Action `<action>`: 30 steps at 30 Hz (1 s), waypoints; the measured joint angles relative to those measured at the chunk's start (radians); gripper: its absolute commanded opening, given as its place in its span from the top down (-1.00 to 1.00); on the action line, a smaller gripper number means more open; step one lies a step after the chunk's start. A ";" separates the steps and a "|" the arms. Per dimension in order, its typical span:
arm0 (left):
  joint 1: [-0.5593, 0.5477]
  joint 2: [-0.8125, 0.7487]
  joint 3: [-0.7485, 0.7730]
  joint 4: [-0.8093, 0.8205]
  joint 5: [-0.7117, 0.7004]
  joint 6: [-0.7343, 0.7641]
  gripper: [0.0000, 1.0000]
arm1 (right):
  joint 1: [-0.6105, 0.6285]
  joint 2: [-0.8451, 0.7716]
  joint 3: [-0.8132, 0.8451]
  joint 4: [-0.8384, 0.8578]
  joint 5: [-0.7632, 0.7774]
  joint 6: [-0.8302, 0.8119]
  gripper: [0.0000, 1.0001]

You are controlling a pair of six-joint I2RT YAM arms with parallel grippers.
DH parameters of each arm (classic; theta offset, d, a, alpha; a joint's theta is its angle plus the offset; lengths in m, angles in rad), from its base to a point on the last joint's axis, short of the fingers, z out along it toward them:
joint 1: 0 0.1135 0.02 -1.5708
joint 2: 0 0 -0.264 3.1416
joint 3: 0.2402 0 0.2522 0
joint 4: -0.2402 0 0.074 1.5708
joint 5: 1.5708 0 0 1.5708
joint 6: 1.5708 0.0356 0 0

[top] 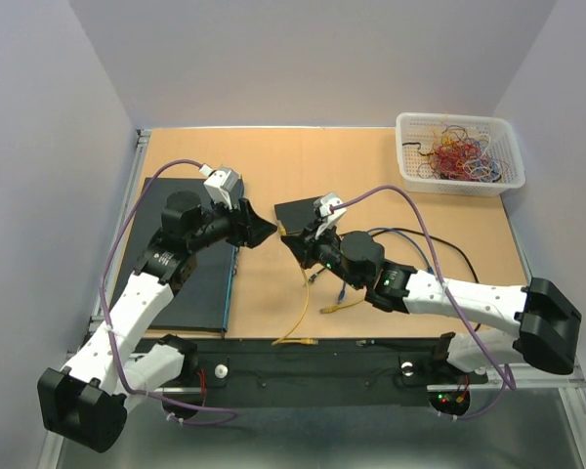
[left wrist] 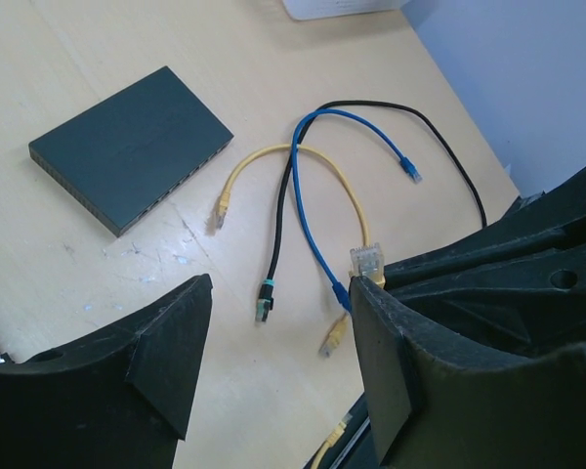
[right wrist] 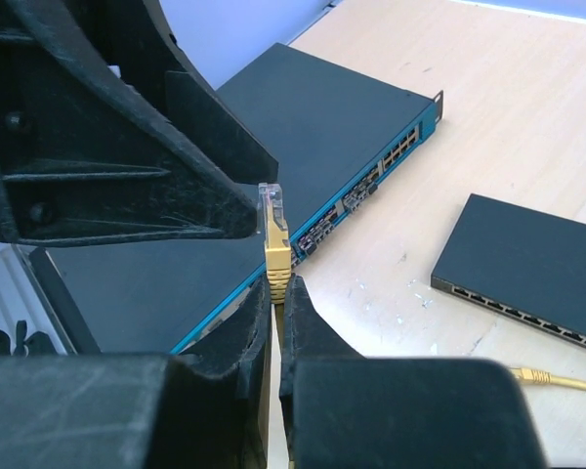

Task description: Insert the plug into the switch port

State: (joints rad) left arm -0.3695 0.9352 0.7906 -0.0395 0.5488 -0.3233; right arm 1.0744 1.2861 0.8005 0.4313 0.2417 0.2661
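- Grips the yellow plug in the right gripper, jaws pressed together on its boot, clear tip pointing up.
- Holds that plug raised over the table, off the port side of the big switch, near it but apart.
- Spreads the left gripper wide with nothing between its jaws, just beside the plug, likewise off the big switch's port side.
- Shows the blue port face of the big switch turned toward a small black switch, apart from it on that side.
- Trails the yellow cable from the plug down toward the table's front edge; another yellow cable crosses a blue cable and a black cable, all farther from the big switch.
- Sets a white basket of coloured wires well apart from the big switch.
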 measured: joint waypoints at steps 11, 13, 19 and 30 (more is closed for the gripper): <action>-0.005 -0.081 -0.014 0.071 0.037 -0.016 -0.37 | 0.000 0.050 0.000 0.003 -0.010 0.012 0.99; -0.006 -0.082 -0.015 0.077 0.034 -0.018 -0.33 | 0.000 0.049 0.000 0.004 -0.017 0.014 0.99; -0.010 -0.036 -0.016 0.068 0.006 -0.018 -0.26 | 0.000 0.047 0.000 0.005 -0.040 0.019 0.99; -0.012 -0.023 -0.016 0.053 0.028 -0.018 -0.25 | 0.000 0.024 -0.051 0.080 -0.142 0.041 0.99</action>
State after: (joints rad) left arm -0.3817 0.9123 0.7746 0.0132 0.5770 -0.3408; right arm 1.0740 1.3102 0.7494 0.5114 0.1001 0.3069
